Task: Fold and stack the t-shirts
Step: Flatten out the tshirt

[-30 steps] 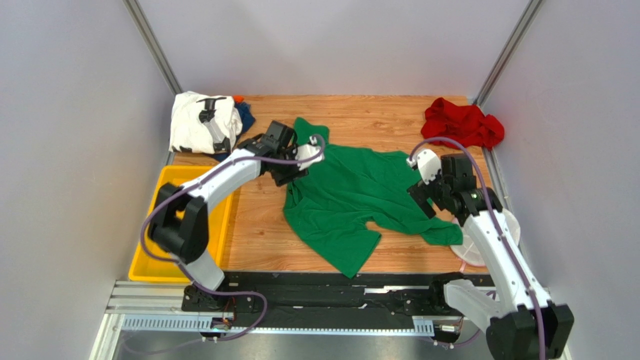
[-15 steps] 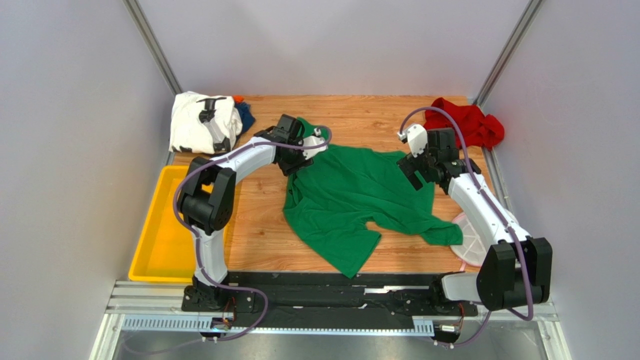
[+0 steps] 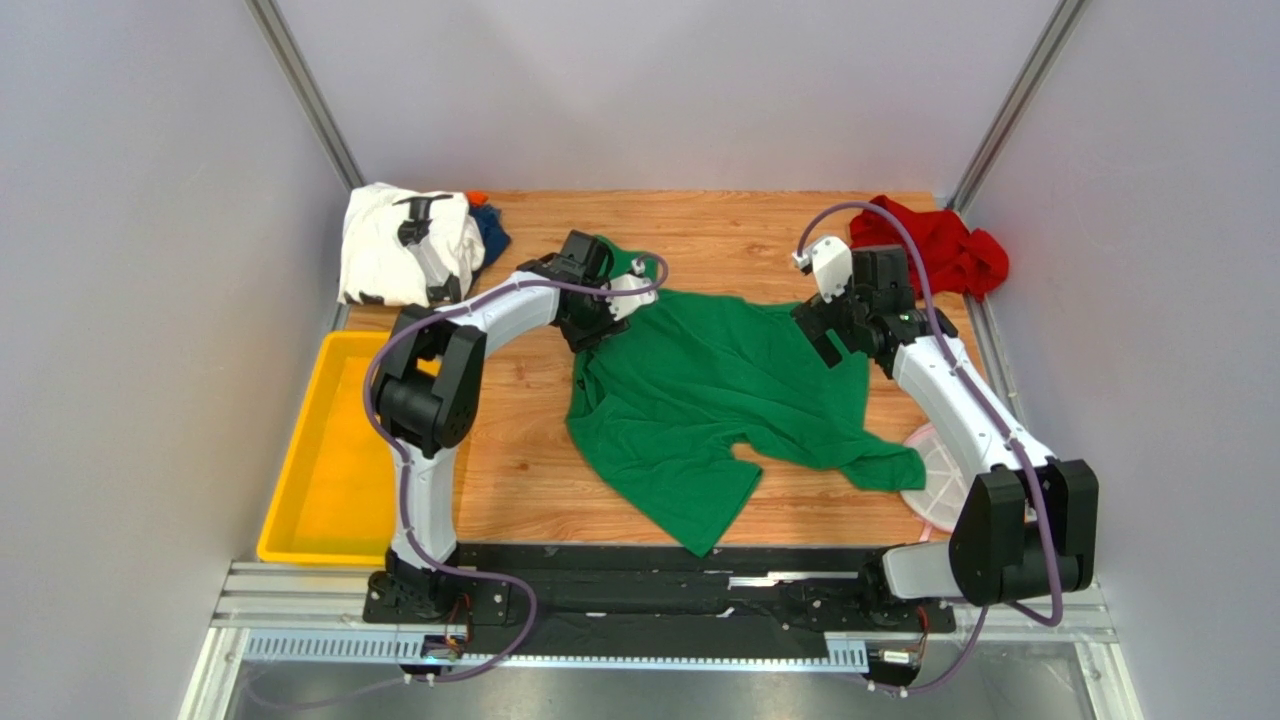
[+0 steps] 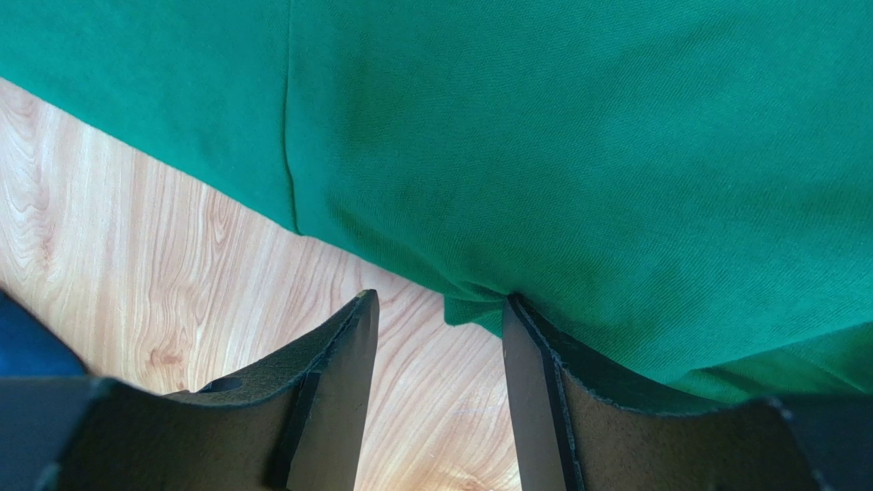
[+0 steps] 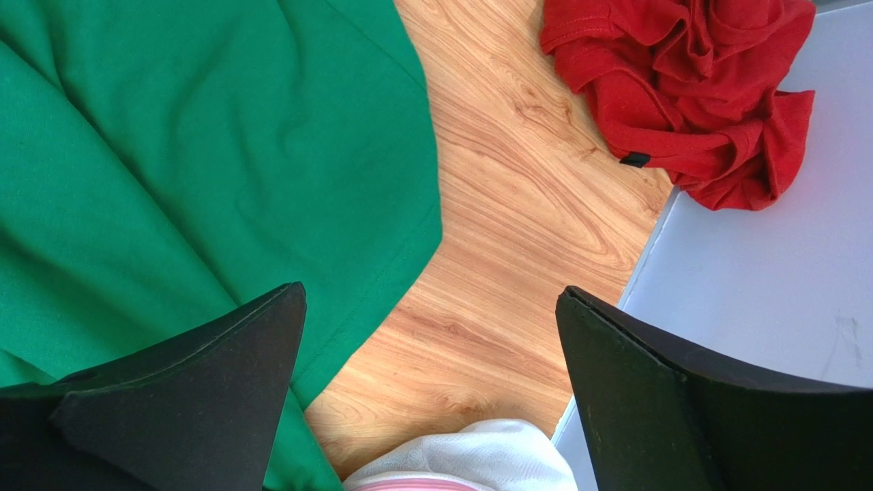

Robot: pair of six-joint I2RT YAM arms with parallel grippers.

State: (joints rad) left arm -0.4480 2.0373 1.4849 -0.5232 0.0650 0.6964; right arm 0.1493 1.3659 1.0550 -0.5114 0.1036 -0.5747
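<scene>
**A:** Where is the green shirt (image 3: 706, 398)?

**B:** It lies rumpled across the middle of the tabletop (image 3: 721, 225). The red shirt (image 3: 924, 248) sits bunched in the far right corner and the white shirt (image 3: 394, 240) in the far left corner.

**A:** And the tools?

**B:** The left tool (image 4: 441, 307) is at the shirt's far left edge. Its fingers are partly apart, with a bit of hem poking between them, unpinched. The right tool (image 5: 430, 292) gapes wide over the shirt's far right edge, holding nothing.

**A:** What might go wrong?

**B:** The left tool could close on only that sliver of hem, which might slip out when lifted. The right tool could scoop up several layers and bunch the cloth. An uneven pull could twist the shirt.
</scene>
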